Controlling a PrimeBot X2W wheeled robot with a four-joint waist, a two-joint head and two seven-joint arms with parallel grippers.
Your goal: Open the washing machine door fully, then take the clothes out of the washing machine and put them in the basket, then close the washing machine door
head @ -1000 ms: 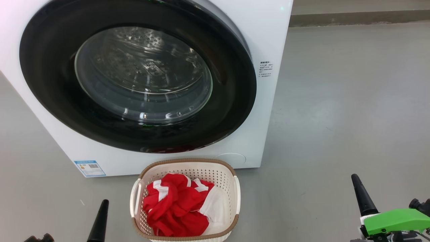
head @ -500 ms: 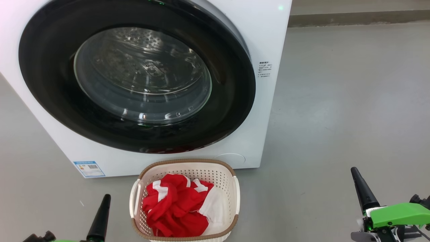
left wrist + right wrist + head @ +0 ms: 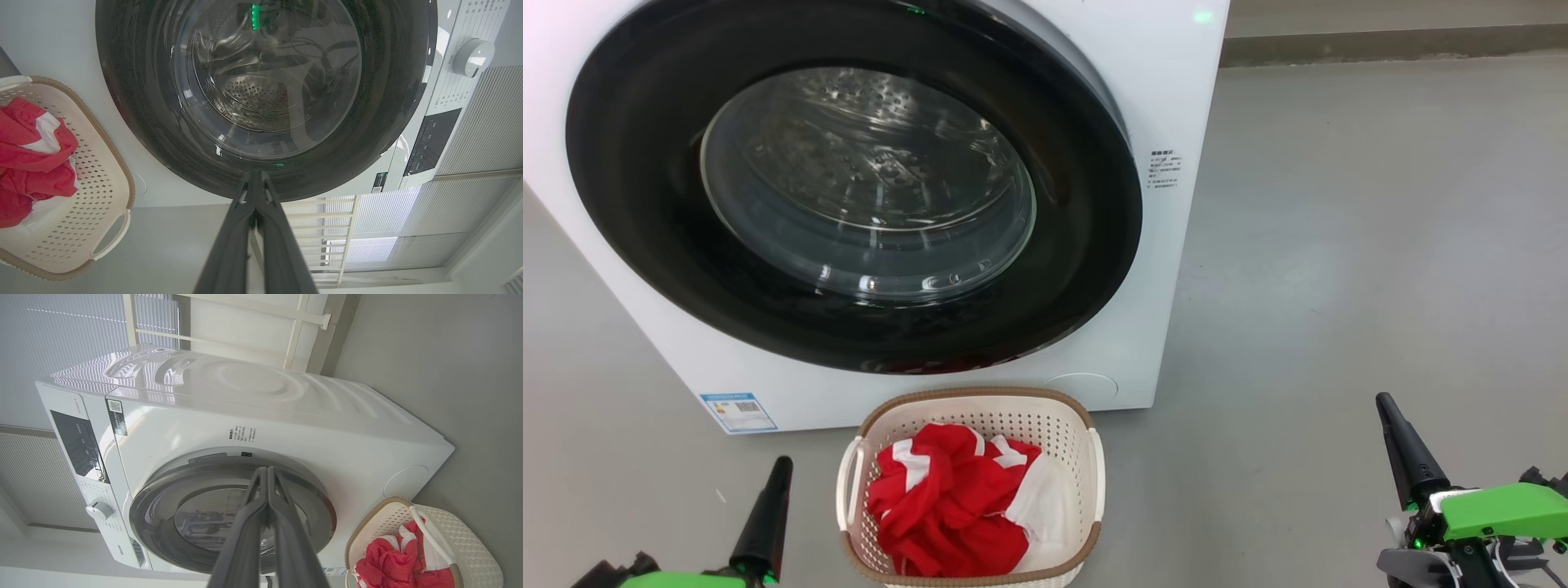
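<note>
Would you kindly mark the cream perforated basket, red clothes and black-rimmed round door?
cream perforated basket [image 3: 980, 393]: head view, far rim.
red clothes [image 3: 947, 514]: head view, middle fold.
black-rimmed round door [image 3: 1086, 237]: head view, right rim.

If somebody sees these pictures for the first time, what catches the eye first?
The big round washing machine door, with its wide glossy black rim, stands shut in the upper left of the head view. Below it, bright red and white clothes lie heaped in the cream basket on the grey floor. The left gripper and right gripper sit low at either side, both shut and empty.
</note>
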